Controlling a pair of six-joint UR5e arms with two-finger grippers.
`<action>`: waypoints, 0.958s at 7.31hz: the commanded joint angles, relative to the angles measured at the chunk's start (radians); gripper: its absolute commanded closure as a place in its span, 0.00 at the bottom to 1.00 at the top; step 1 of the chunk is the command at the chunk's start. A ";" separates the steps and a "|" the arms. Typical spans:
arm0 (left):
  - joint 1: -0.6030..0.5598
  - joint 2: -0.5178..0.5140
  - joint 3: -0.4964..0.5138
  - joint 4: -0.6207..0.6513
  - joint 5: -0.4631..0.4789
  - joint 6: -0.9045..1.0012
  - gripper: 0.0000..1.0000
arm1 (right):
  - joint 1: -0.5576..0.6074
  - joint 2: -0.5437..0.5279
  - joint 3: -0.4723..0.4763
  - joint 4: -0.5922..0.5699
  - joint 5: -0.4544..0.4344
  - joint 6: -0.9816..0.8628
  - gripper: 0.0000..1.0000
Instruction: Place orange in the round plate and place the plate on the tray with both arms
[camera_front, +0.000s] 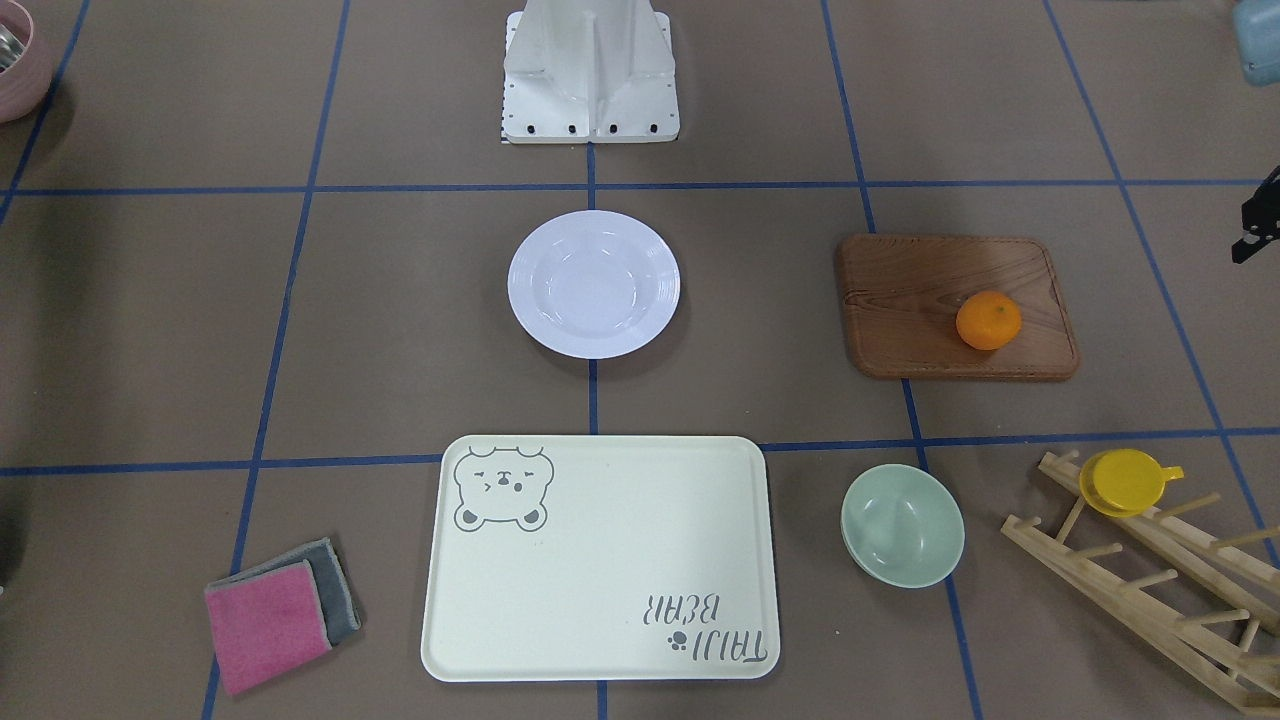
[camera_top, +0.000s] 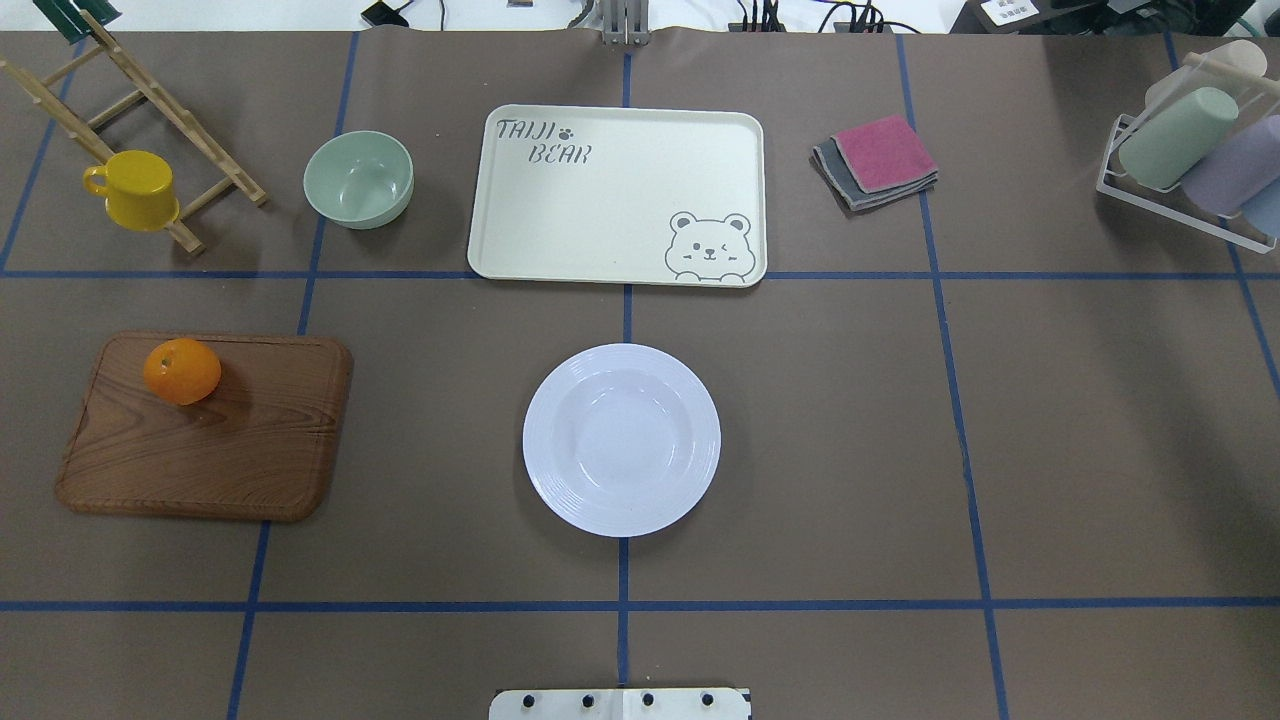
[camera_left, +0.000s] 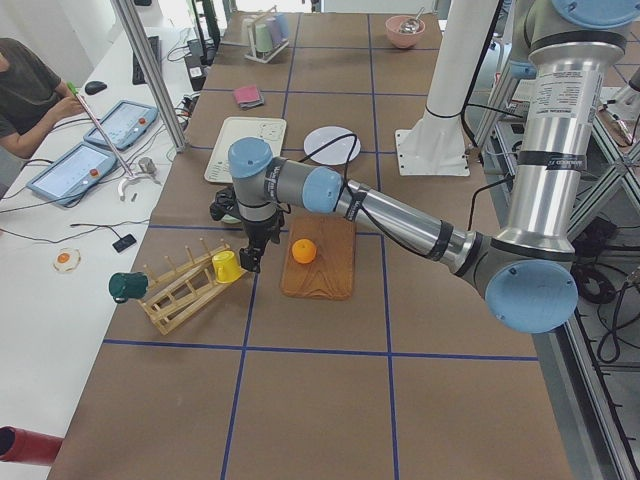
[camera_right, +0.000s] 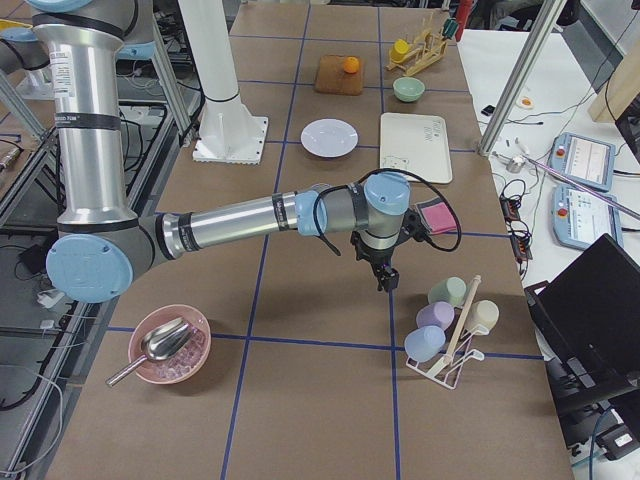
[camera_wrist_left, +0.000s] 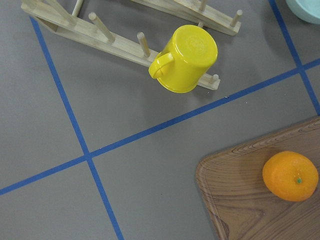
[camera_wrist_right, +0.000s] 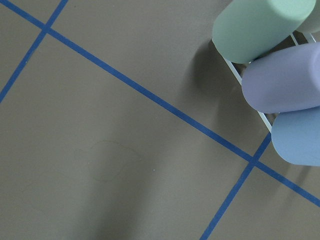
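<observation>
The orange (camera_top: 182, 371) lies on the brown wooden board (camera_top: 210, 440), also seen in the left wrist view as the orange (camera_wrist_left: 290, 176). The white round plate (camera_top: 621, 439) sits empty at the table's middle. Beyond it lies the cream bear tray (camera_top: 615, 195), empty too. My left gripper (camera_left: 248, 262) hangs over the table between the yellow cup and the board, beside the orange; only a black sliver of it (camera_front: 1258, 220) shows at the front view's edge. My right gripper (camera_right: 384, 283) hovers near the pastel cup rack, far from the plate. I cannot tell whether either is open or shut.
A pale-green bowl (camera_top: 359, 179) stands left of the tray. A yellow cup (camera_top: 135, 189) hangs on a wooden peg rack (camera_top: 150, 95). Folded pink and grey cloths (camera_top: 877, 160) lie right of the tray. A wire rack of pastel cups (camera_top: 1190, 150) stands at the far right. A person (camera_left: 25, 90) sits at a side table.
</observation>
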 joint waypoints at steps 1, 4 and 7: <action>-0.001 0.004 -0.026 -0.001 -0.034 -0.003 0.01 | -0.005 0.006 -0.014 0.027 0.002 0.002 0.00; 0.000 0.031 0.023 -0.094 -0.034 -0.002 0.01 | -0.004 0.005 0.029 0.027 0.100 0.006 0.00; 0.002 0.042 0.025 -0.105 -0.036 0.001 0.01 | -0.008 0.008 0.018 0.028 0.090 0.003 0.00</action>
